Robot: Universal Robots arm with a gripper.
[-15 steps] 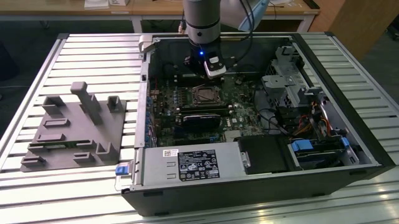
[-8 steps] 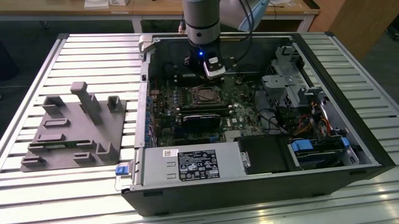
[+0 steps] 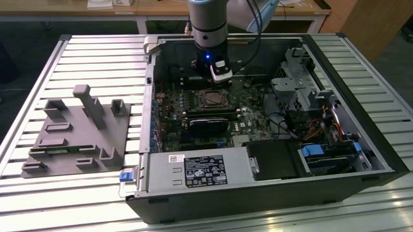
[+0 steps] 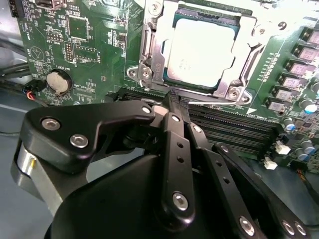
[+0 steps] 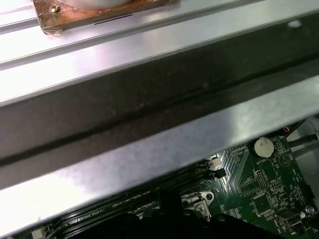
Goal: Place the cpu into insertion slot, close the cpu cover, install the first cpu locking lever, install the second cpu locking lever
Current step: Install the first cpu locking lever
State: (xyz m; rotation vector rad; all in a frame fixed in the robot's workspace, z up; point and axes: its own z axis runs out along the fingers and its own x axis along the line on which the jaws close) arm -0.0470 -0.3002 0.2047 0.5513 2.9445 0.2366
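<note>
Pale silver-grey square cpu (image 4: 199,50) lies seated on the green motherboard (image 4: 75,45) in the second wrist view, with the silver cut-out cpu cover (image 4: 151,50) lowered around it. A push off line would probably skid the black gripper (image 4: 168,102) off the cover's rim and scrape the board. That gripper, closed on nothing, hangs just beside the cover's edge, against long black memory slots (image 4: 234,127). In the first wrist view a round silver coin cell (image 5: 262,146) shows. In the exterior view the gripper hangs near the square insertion slot (image 3: 212,99), in the far half of the open black case (image 3: 258,200).
</note>
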